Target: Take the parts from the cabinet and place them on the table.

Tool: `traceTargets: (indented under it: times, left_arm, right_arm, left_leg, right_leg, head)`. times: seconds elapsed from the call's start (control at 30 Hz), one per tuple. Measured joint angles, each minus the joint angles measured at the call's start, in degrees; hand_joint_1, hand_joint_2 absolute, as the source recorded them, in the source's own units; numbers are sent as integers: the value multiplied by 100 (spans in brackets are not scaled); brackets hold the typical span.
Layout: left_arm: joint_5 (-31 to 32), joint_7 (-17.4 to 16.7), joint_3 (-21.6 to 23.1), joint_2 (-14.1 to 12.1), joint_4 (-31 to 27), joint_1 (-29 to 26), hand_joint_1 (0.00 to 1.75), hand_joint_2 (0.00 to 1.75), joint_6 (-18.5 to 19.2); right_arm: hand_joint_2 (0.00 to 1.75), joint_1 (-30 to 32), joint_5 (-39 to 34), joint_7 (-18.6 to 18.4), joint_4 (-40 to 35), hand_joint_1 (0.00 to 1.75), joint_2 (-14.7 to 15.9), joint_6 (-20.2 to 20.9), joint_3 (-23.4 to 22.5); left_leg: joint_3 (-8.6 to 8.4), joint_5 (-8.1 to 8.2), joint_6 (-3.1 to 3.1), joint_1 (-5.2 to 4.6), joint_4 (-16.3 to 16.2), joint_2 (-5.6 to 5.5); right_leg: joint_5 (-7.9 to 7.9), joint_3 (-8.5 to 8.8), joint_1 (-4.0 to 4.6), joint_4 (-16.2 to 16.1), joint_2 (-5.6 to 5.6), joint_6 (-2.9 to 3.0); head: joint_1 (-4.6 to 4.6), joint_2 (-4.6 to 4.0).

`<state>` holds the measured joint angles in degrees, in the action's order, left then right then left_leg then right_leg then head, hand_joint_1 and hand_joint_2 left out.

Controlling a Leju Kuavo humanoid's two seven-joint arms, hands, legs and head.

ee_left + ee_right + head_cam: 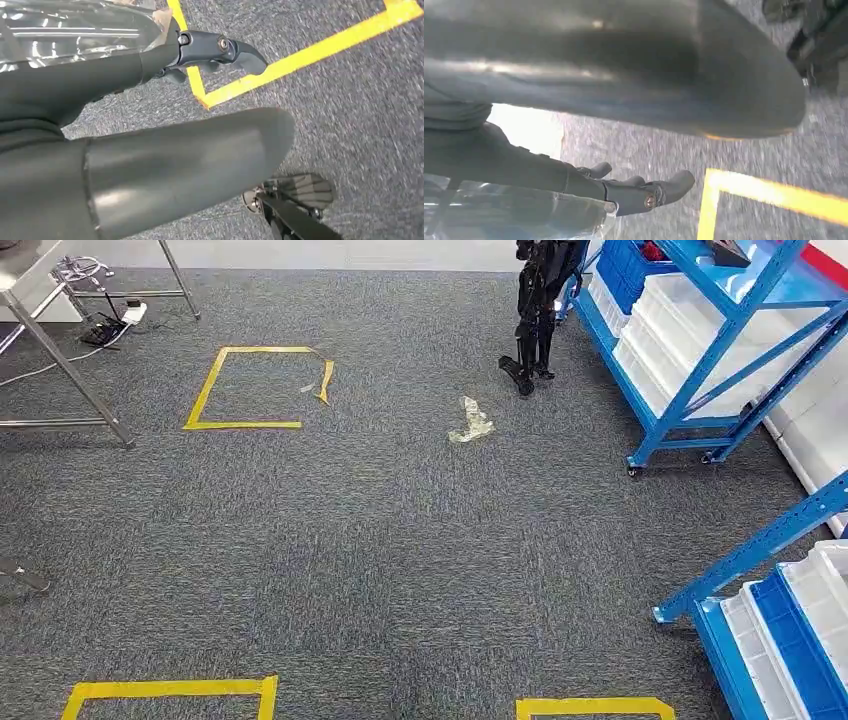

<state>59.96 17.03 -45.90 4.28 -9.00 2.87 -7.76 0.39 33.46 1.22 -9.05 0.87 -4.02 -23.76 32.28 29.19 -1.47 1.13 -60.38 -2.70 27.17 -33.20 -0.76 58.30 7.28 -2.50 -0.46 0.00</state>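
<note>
In the left wrist view my left hand [150, 125] hangs over the carpet. Its dark fingers [220, 50] are open and empty, and the thick thumb [200, 160] stands apart from it. The right wrist view shows my right hand [574, 150] the same way: its fingers [644, 192] lie stretched over the bare carpet. A blue shelf rack [700, 360] with white bins [680, 330] stands at the far right. Metal table legs [60, 360] stand at the far left.
Grey carpet carries yellow tape squares [250, 385], [170, 695], [595, 707]. A crumpled scrap of plastic [470, 422] lies mid-floor. A black legged figure [535, 310] stands by the rack. A second blue rack with blue and white bins [800, 640] sits at the near right.
</note>
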Motion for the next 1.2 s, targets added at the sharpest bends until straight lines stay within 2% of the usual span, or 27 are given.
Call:
traceTargets:
  times: [0.03, 0.07, 0.1, 0.17, 0.2, 0.23, 0.27, 0.33, 0.37, 0.4, 0.53, 0.57, 0.6, 0.63, 0.7, 0.73, 0.77, 0.8, 0.83, 0.87, 0.9, 0.93, 1.03, 1.07, 1.1, 1.13, 1.2]
  left_arm:
    - [-20, 9, -2, 2, 0, 8, 0, 0, -4]
    - [-46, 13, -11, -2, 0, 10, 0, 0, -11]
    - [-64, 22, -28, -9, 0, 5, 0, 0, -18]
    - [-72, 24, -52, -20, 0, -7, 0, 0, -17]
    - [-79, 24, -59, -22, 0, -6, 0, 0, -18]
    - [-79, 24, -63, -24, 0, -6, 0, 0, -18]
    - [-79, 24, -81, -24, 0, -2, 0, 0, -18]
    - [-79, 24, -81, -22, 0, -2, 0, 0, -17]
    - [-81, 24, -83, -30, 0, -1, 0, 0, -17]
    - [-79, 26, -85, -31, 0, -7, 0, 0, -18]
    - [-81, 35, -90, -24, 0, 30, 0, 0, -18]
    - [-81, 42, -90, -24, 2, 36, 0, 0, -18]
    - [-92, 52, -92, -28, 2, 39, 0, 0, -20]
    - [-114, 61, -94, -17, 7, 28, 0, 0, -31]
    - [-131, 59, -107, -15, 28, -11, 0, 0, -55]
    - [-134, 52, -118, -15, 37, -17, 0, 0, -63]
    - [-136, 39, -136, -15, 42, -16, 0, 0, -70]
    - [-149, 31, -151, -15, 44, -13, 0, 0, -70]
    - [-169, 13, -168, -15, 44, -11, 0, 0, -74]
    - [-188, -7, -186, -15, 44, -7, 0, 0, -81]
    - [-221, -24, -201, -13, 46, -2, 0, 0, -87]
    - [-243, -26, -227, -2, 46, 4, 0, 0, -92]
    - [-243, -74, -267, 29, 46, 46, 0, 0, -193]
    - [-239, -127, -273, 61, 46, 74, 0, 0, -201]
    - [-225, -171, -273, 63, 44, 90, 0, 0, -195]
    - [-186, -214, -273, 68, 39, 92, 0, 0, -186]
    - [-138, -289, -271, 68, 39, 92, 0, 0, -146]
  right_arm:
    - [0, 3, 11, 28, 9, 0, 0, -11, 0]
    - [0, 7, 15, 50, 11, 0, -9, -13, 2]
    - [0, -8, 24, 63, 11, 0, -9, -18, 4]
    - [0, -37, 35, 87, 11, 0, -9, -26, 7]
    - [0, -30, 42, 87, 11, 0, -15, -26, 7]
    - [0, -26, 44, 88, 11, 0, -20, -28, 7]
    - [0, -3, 48, 87, 15, 0, -24, -28, 9]
    - [0, -2, 50, 87, 18, 0, -24, -33, 9]
    - [0, -18, 50, 87, 18, 0, -28, -33, 9]
    - [0, -33, 50, 87, 18, 0, -28, -33, 11]
    - [0, -25, 50, 92, 20, 0, -22, -39, 11]
    - [0, -24, 50, 92, 22, 0, -22, -42, 11]
    - [0, -26, 50, 92, 22, 0, -24, -46, 11]
    - [0, -27, 53, 90, 22, 0, -13, -66, 11]
    - [0, -48, 68, 103, 22, 0, -28, -87, 13]
    - [0, -48, 79, 109, 22, 0, -33, -105, 15]
    - [0, -39, 96, 112, 22, 0, -37, -122, 15]
    - [0, -37, 116, 112, 22, 0, -39, -127, 20]
    - [0, -42, 127, 105, 22, 0, -48, -136, 28]
    - [0, -55, 155, 98, 22, 0, -61, -142, 39]
    - [0, -62, 179, 85, 22, 0, -66, -151, 46]
    - [0, -84, 199, 85, 20, 0, -68, -166, 52]
    - [0, -47, 232, 33, 22, 0, -90, -201, 59]
    - [0, -39, 238, 9, 22, 0, -92, -223, 61]
    - [0, -36, 208, -39, 22, 0, -118, -243, 61]
    - [0, -40, 162, -83, 22, 0, -138, -254, 61]
    - [0, -51, 107, -87, 22, 0, -173, -282, 55]
  left_leg:
    - [-15, -43, -72, 43, 65, 88]
    - [-41, -49, -108, 15, 93, 131]
    - [-52, -54, -147, 2, 110, 206]
    - [-39, -43, -163, -38, 110, 401]
    - [-40, -36, -166, -45, 109, 482]
    - [-43, -31, -164, -46, 109, 522]
    - [-57, -17, -147, -46, 109, 617]
    - [-85, 4, -117, -45, 109, 722]
    - [-109, 19, -93, -61, 111, 765]
    - [-128, 47, -51, -97, 112, 800]
    - [-272, 99, 75, -69, 179, 1003]
    - [-273, 137, 120, -23, 138, 914]
    - [-218, 259, 136, -16, -21, 581]
    - [-37, 523, 141, -3, -416, 371]
    - [437, 917, 161, -3, -1319, 259]
    - [614, 946, 166, -3, -1585, 252]
    - [655, 821, 166, -3, -1562, 252]
    - [584, 585, 161, 1, -1315, 251]
    - [399, 273, 156, 10, -857, 232]
    - [174, -10, 152, 29, -328, 138]
    - [33, -91, 141, 65, 21, -142]
    - [17, -70, 133, 50, 81, -128]
    - [1, -73, 21, -28, 88, 33]
    - [-8, -122, -44, 19, 153, 102]
    - [-33, -145, -91, 4, 190, 154]
    - [-39, -145, -121, -2, 198, 220]
    - [-33, -133, -135, -23, 198, 389]
  right_leg:
    - [15, 3, 12, 52, -14, -28]
    - [87, -61, 13, 183, -296, -10]
    - [274, -236, 21, 523, -517, 23]
    - [689, -778, 4, 1572, -648, 55]
    - [744, -916, -3, 1850, -658, 25]
    - [722, -917, -5, 1845, -661, 2]
    - [511, -671, -16, 1364, -688, -86]
    - [165, -118, -19, 328, -885, -155]
    - [72, 25, -8, 32, -1143, -106]
    - [52, 15, 32, 52, -1194, -93]
    - [33, 15, 92, 10, -979, 62]
    - [-13, 107, -55, -42, -900, 128]
    - [-24, 118, -32, -43, -847, 159]
    - [-27, 119, -32, -43, -802, 225]
    - [-19, 118, -4, -41, -640, 238]
    - [-16, 124, 8, -40, -556, 241]
    - [-15, 137, 11, -38, -479, 241]
    - [-13, 152, 10, -36, -403, 240]
    - [-11, 169, 5, -35, -316, 237]
    - [-7, 182, 3, -31, -231, 231]
    - [4, 165, 4, -27, -175, 200]
    - [30, 139, 75, 13, -104, 156]
    - [-9, 62, 15, -62, 29, 32]
    - [2, 61, 38, -26, -1, 9]
    - [75, 1, 27, 116, -371, 17]
    - [258, -155, 23, 420, -569, 37]
    - [648, -637, 4, 1355, -649, 53]
  head:
    - [4, 0]
    - [11, 0]
    - [55, 0]
    - [72, 0]
    - [70, 0]
    - [72, 0]
    - [74, 0]
    - [76, 0]
    - [81, 2]
    - [72, 0]
    - [61, 0]
    - [46, 0]
    - [15, 0]
    - [-2, 0]
    - [-5, 0]
    - [-5, 0]
    - [-2, 0]
    - [-7, 0]
    - [-5, 0]
    - [-9, 0]
    - [-9, 0]
    - [0, 0]
    - [-2, 0]
    - [4, 0]
    - [13, 0]
    - [44, 0]
    - [52, 0]
